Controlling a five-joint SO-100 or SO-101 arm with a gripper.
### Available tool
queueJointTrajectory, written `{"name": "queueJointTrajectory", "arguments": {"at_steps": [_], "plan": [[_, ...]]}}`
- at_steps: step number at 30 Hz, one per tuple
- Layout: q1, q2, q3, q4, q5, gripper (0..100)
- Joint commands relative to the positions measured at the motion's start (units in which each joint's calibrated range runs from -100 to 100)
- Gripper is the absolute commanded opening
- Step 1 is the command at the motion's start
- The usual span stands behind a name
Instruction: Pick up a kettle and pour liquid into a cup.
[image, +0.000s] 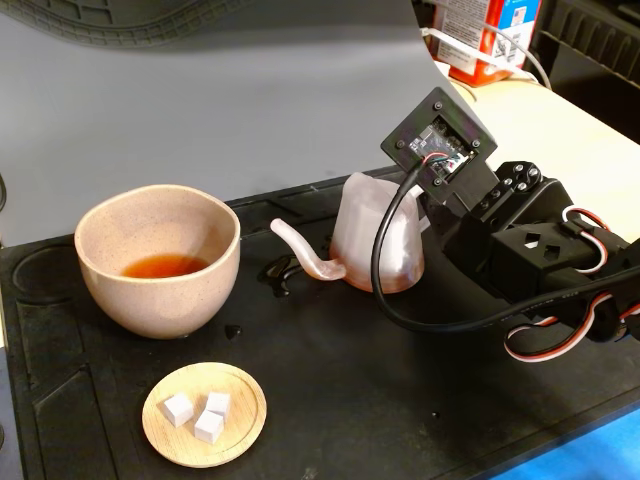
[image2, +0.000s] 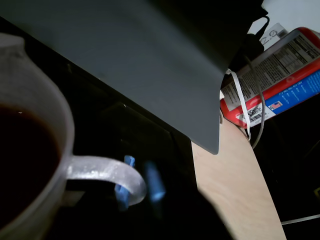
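Observation:
The kettle (image: 378, 240) stands upright on the black mat, its long spout (image: 305, 252) pointing left toward the cup. The cup (image: 158, 258) stands left of it with reddish-brown liquid (image: 163, 265) in its bottom. My arm (image: 530, 250) reaches in from the right to the kettle's handle side. The wrist camera board (image: 440, 140) and the kettle hide the gripper fingers there. In the wrist view the kettle (image2: 37, 165) fills the left, with dark liquid (image2: 22, 160) inside and its loop handle (image2: 112, 174) sticking out right. Two blurred blue shapes (image2: 154, 181) sit by the handle.
A small wooden saucer (image: 205, 414) with three white cubes lies in front of the cup. A small wet spill (image: 275, 270) lies under the spout. The black mat (image: 400, 400) covers the table. A red carton (image: 490, 35) stands at the back right on a light wooden surface (image: 560, 130).

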Motion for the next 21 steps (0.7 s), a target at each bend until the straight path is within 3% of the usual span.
{"name": "queueJointTrajectory", "arguments": {"at_steps": [1, 4, 21], "plan": [[-0.88, -0.36, -1.80, -0.64, 0.23, 13], [-0.88, -0.27, -1.71, -0.56, -0.08, 26], [-1.79, -2.32, 8.37, -4.19, -1.76, 26]]}}
